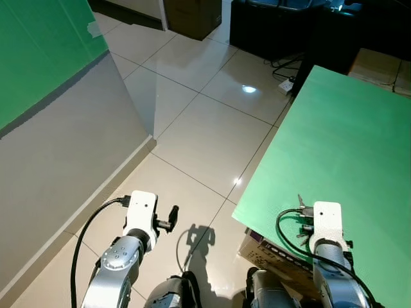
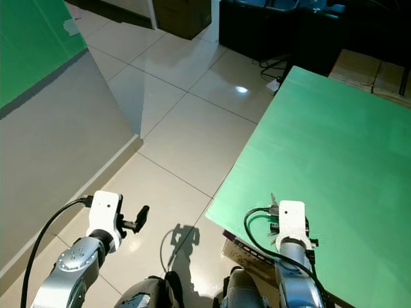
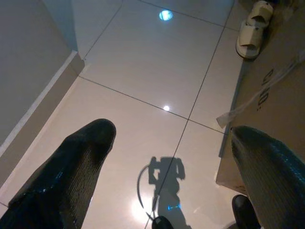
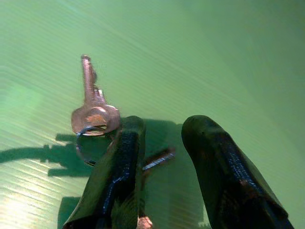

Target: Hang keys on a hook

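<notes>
A small bunch of metal keys (image 4: 95, 114) on a ring lies on the green table (image 1: 347, 128), close to its near left edge. One key points away from me and a second blade (image 4: 157, 160) sits in the gap between my fingers. My right gripper (image 4: 164, 124) hovers right over them, its jaws a little apart and its left finger (image 4: 119, 167) against the ring. From the head, the keys (image 1: 300, 205) peek out beside my right wrist (image 1: 326, 224). My left gripper (image 3: 171, 131) is open over the floor tiles, holding nothing.
A grey wall with a green panel (image 1: 38, 51) runs along my left. A cardboard box (image 1: 270, 253) sits under the table edge, with sandals (image 3: 257, 24) beside it. Dark furniture (image 1: 276, 25) and cables stand at the far end.
</notes>
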Motion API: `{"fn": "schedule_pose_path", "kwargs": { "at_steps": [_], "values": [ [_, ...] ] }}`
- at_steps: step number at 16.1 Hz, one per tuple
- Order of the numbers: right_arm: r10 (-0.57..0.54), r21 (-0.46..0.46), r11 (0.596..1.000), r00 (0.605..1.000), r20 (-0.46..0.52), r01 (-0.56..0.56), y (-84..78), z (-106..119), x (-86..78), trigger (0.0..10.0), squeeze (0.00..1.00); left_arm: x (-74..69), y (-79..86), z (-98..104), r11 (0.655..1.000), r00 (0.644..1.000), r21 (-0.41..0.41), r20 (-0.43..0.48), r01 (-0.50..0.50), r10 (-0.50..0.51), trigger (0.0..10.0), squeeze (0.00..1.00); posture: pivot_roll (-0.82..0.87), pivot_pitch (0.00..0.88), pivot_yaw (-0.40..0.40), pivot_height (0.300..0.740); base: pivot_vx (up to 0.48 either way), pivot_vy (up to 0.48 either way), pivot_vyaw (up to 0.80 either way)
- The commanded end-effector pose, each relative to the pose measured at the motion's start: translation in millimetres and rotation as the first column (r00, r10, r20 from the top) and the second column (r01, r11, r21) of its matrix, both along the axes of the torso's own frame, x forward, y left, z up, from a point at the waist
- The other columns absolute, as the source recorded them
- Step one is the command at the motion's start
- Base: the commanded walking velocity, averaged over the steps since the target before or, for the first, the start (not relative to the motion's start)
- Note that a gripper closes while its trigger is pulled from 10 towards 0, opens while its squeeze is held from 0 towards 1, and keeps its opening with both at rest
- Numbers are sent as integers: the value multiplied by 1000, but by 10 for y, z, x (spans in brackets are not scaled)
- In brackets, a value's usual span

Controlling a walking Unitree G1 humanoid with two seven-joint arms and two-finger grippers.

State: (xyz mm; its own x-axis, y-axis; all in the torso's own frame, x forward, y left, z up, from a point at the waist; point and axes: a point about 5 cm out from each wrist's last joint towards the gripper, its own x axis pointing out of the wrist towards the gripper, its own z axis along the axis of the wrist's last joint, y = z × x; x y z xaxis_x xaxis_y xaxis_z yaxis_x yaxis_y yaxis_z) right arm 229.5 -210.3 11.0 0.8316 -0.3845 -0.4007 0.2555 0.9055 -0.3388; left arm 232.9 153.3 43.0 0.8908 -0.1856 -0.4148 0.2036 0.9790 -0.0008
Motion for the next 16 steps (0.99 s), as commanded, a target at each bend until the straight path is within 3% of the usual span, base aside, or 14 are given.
{"fn": "schedule_pose_path", "kwargs": {
  "at_steps": [1, 2, 3, 16],
  "values": [
    [15, 9, 1000, 1000, -25, -15, 14, -70, -41, 10000, 0, -36, 27, -16, 1000, 1000, 16, -11, -8, 8, 10000, 0, -176, 209, 100, 740, 0, 0, 0],
    [18, 10, 1000, 999, -27, -17, 12, -80, -42, 4196, 0, -36, 30, -17, 1000, 1000, 16, -11, -8, 8, 10000, 0, -175, 210, 100, 740, 0, 0, 0],
    [19, 9, 1000, 999, -32, -19, 4, -96, -40, 0, 0, -37, 32, -17, 1000, 1000, 17, -12, -8, 8, 10000, 0, -175, 210, 100, 740, 0, 0, 0],
    [31, -1, 1000, 999, -8, -31, 27, -96, -49, 0, 0, -64, 33, -12, 1000, 1000, 20, -16, -7, 7, 10000, 0, -172, 225, 101, 740, 0, 0, 0]
  ]
}}
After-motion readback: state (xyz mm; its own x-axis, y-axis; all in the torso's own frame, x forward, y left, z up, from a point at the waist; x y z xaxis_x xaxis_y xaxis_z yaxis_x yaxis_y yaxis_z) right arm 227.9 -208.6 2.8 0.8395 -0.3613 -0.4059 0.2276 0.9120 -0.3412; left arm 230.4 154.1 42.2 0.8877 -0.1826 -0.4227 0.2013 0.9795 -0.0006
